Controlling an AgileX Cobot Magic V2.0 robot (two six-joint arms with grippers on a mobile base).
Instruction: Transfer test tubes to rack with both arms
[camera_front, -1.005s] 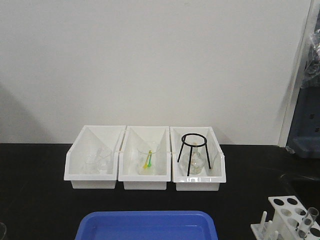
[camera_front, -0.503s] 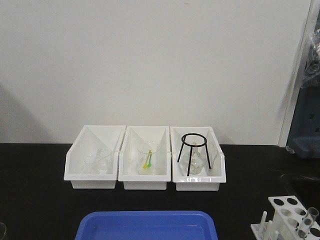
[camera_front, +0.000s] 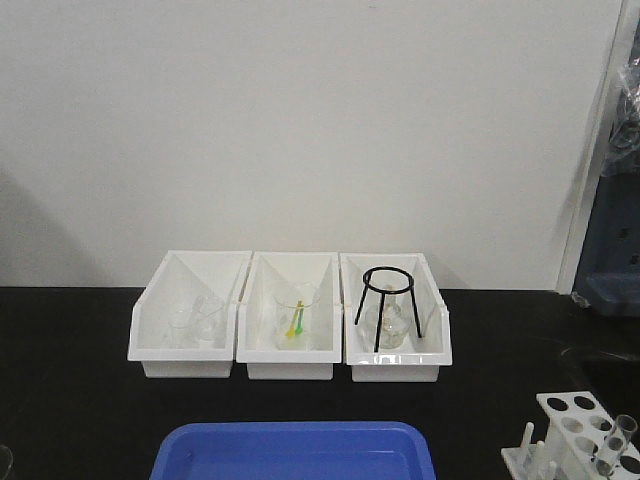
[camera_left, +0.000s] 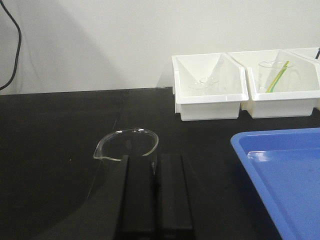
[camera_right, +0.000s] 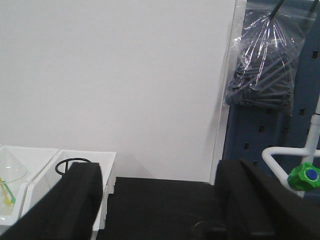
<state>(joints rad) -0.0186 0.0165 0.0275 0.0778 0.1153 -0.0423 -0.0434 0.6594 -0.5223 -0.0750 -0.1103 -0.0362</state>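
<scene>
The white rack (camera_front: 572, 408) stands at the table's front right corner. One clear test tube (camera_front: 617, 443) leans in a hole on its right side, and white pegs (camera_front: 527, 441) line its left side. No arm shows in the front view. In the left wrist view my left gripper (camera_left: 156, 158) is shut with nothing between its black fingers; a clear glass beaker (camera_left: 127, 145) stands just beyond their tips. My right gripper (camera_right: 159, 200) is wide open over bare black tabletop, and the rack is out of that view.
Three white bins (camera_front: 190, 358) (camera_front: 290, 362) (camera_front: 398, 366) line the back wall, holding glassware and a black ring stand (camera_front: 387, 300). A blue tray (camera_front: 295, 450) (camera_left: 280, 175) lies front centre. A bagged bundle (camera_right: 262, 65) and a green-capped white pipe (camera_right: 306, 176) are at the right.
</scene>
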